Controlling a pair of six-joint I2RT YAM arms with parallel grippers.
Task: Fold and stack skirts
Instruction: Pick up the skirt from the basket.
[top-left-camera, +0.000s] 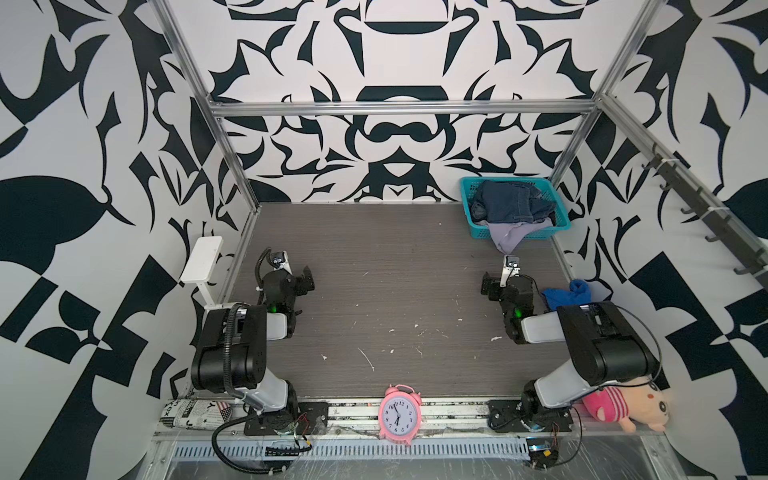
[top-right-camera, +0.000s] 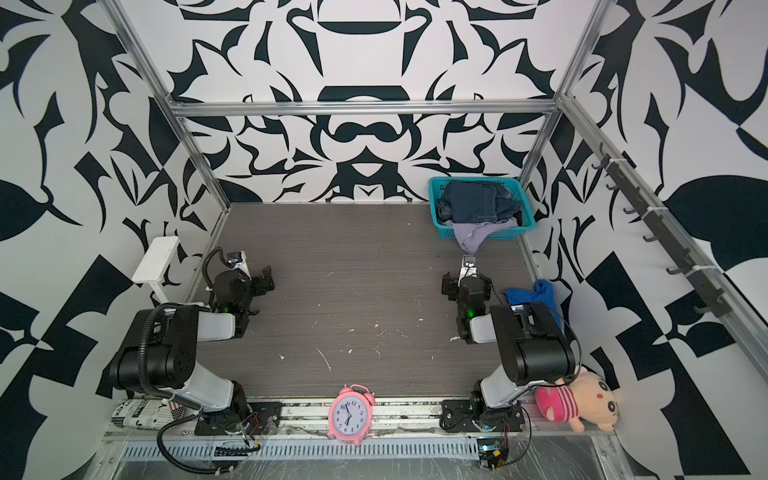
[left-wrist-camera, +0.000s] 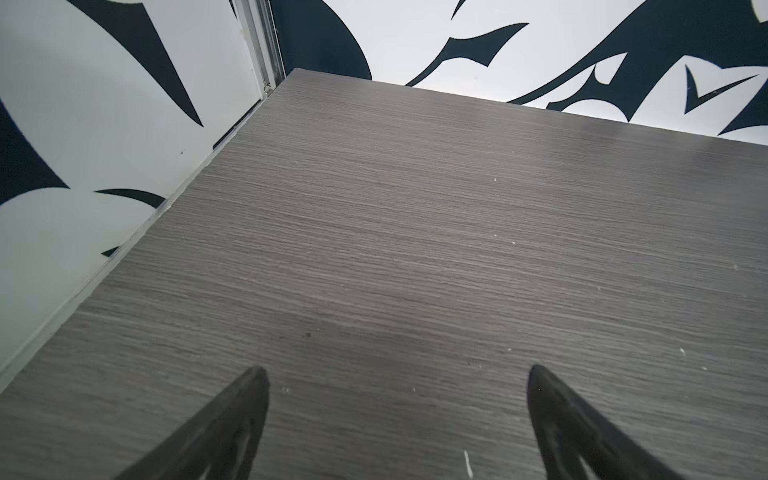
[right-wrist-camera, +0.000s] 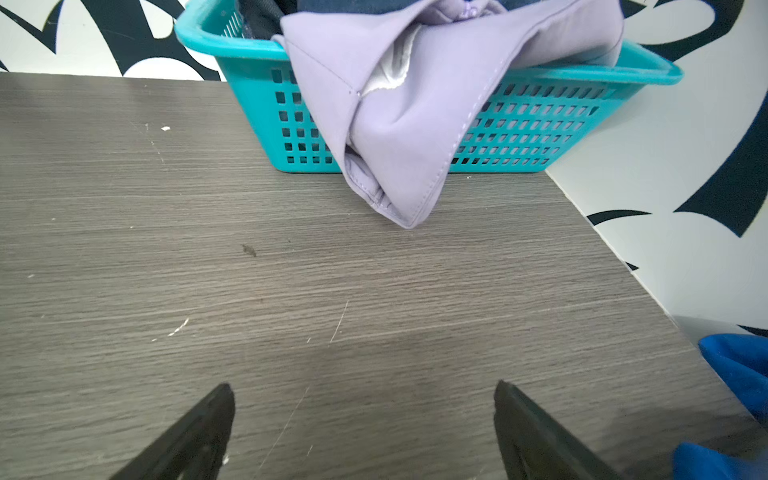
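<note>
Two wrist views settle the jaw state: left gripper (left-wrist-camera: 397, 368) released, fingers spread wide over bare grey table (left-wrist-camera: 415, 228), nothing between them; right gripper (right-wrist-camera: 362, 383) likewise released and empty, facing the teal basket (right-wrist-camera: 540, 124). Only from the right wrist: lavender skirt (right-wrist-camera: 399, 124) draped over the basket's near rim, folded tip touching the tabletop, pale lining and stitched hem exposed. Only from above, in both top views: denim skirt (top-left-camera: 509, 201) crumpled on top of the heap inside the basket, at the far right corner of the table, well apart from both grippers, with lavender cloth spilling out beneath it. Left wrist view limited to tabletop and patterned wall. Around the work area: bright blue cloth (top-left-camera: 567, 293) bunched at the right table edge just beside the right wrist, partly covered by that arm from above and cut off at the frame edge in the right wrist view; pink alarm clock (top-left-camera: 399, 413) upright on the front rail between the two arm bases; striped plush toy (top-left-camera: 623, 405) lying by the right base, partly behind the elbow; rolled newspaper (top-left-camera: 195, 413) by the left base, partly behind that arm. Hard to make out: dark cloth (top-left-camera: 553, 218) wedged beside the denim, too shadowed to tell whether a separate black skirt.
</note>
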